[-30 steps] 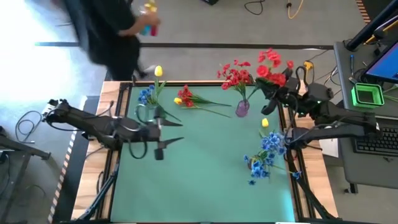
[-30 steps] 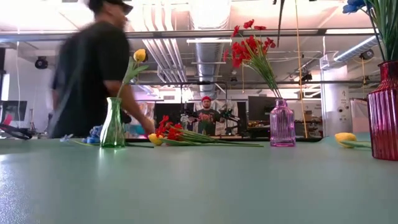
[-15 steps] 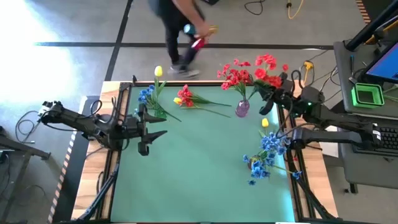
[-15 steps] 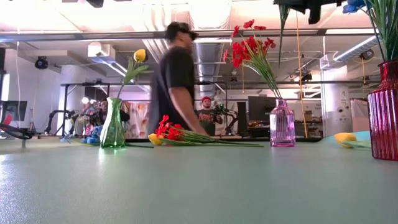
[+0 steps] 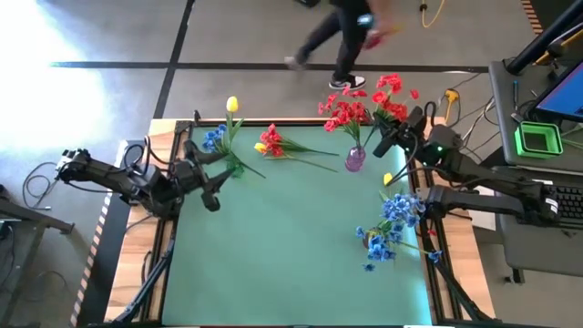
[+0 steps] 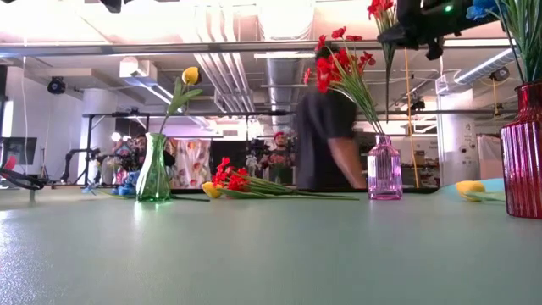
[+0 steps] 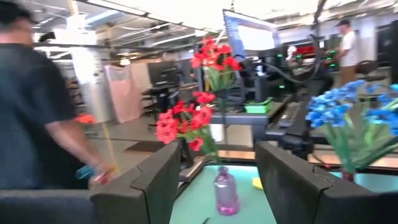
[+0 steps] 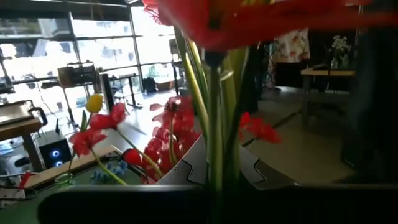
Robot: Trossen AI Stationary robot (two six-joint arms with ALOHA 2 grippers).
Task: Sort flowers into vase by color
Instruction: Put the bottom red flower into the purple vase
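My right gripper [image 5: 393, 138] is shut on a bunch of red flowers [image 5: 392, 91] and hovers at the far right, just right of the purple vase [image 5: 354, 160]; that vase holds more red flowers [image 5: 344, 111]. My left gripper [image 5: 214, 189] is open near the left edge and holds nothing. A green vase [image 6: 154, 174] at far left holds a yellow tulip [image 5: 232, 105], with blue flowers [image 5: 214, 138] lying beside it. Red and yellow flowers [image 5: 273, 144] lie flat near the far edge. A red vase [image 6: 523, 152] holds blue flowers [image 5: 397, 211]. A yellow flower [image 5: 388, 179] lies on the mat. My right gripper pinches the green stems [image 8: 214, 146] of the red bunch between its two fingers [image 8: 186, 168], just below the blooms [image 6: 379, 8]. The fingers come level from the table's right side, across the stems. The bunch is lifted clear and stands roughly upright, with stems [image 6: 388, 59] hanging below the fingers.
A person [image 5: 351, 36] walks on the floor beyond the far edge. The green mat [image 5: 291, 246] has open room across its middle and near half. A desk with a keyboard and green box [image 5: 537, 139] stands to the right.
My left gripper has drawn back toward the table's left edge and slightly farther, staying open. My right gripper with the red bunch has come down, entering the low view above the purple vase's right. The person has walked from left to right behind the table.
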